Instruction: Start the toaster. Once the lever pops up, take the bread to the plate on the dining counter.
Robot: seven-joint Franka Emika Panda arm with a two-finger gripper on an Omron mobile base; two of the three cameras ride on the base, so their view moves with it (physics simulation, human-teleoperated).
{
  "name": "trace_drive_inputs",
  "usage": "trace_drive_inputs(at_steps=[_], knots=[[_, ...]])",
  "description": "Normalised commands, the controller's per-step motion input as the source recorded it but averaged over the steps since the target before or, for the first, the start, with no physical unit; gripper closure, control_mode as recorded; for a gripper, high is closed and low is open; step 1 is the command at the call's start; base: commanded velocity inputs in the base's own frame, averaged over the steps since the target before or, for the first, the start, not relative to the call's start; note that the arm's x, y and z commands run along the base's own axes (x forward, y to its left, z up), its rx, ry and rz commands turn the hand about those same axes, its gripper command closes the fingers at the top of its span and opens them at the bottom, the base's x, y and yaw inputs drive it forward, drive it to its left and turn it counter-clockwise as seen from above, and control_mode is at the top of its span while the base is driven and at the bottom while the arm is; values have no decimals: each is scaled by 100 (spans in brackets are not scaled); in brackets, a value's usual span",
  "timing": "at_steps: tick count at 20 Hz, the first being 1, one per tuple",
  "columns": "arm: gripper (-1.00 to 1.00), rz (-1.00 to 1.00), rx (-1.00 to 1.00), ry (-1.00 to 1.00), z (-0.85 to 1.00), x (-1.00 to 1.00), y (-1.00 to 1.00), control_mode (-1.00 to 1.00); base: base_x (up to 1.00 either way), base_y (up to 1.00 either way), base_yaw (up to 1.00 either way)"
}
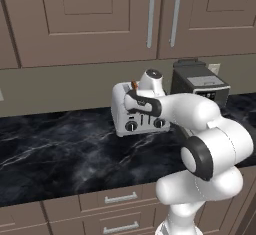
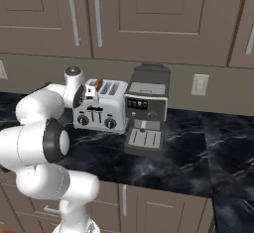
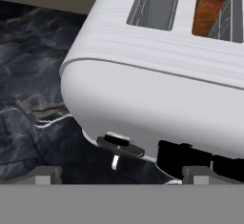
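The silver-white toaster (image 1: pixel 121 110) (image 2: pixel 111 109) (image 3: pixel 157 99) stands on the black marble kitchen counter against the back wall. The bread (image 1: pixel 134 85) (image 2: pixel 98 84) (image 3: pixel 213 5), tan with an orange-brown crust, sticks up out of one of its top slots. My gripper (image 3: pixel 123 175) is open and hovers close in front of the toaster's front face, fingertips (image 3: pixel 45 174) wide apart with nothing between them. A black knob (image 3: pixel 119 144) and a dark tab (image 3: pixel 187 158) lie just beyond the tips. My hand covers part of the toaster's front in both base views. The plate and the dining counter are out of view.
A taller black coffee machine (image 1: pixel 200 85) (image 2: pixel 146 113) stands right beside the toaster. Wall cabinets (image 1: pixel 100 14) hang above. The marble counter (image 1: pixel 55 144) stretches to the left, with brown drawers (image 1: pixel 120 199) below its front edge.
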Motion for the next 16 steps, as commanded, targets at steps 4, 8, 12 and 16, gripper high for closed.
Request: trace_drive_inputs(at_steps=[4,8,12,16], knots=[[-100,0,0,0,-15,2,1,-100,0,0,0],[-100,0,0,0,-12,2,0,-100,0,0,0],[-100,0,0,0,-16,0,0,-100,0,0,0],[-100,0,0,0,-17,0,0,-100,0,0,0]])
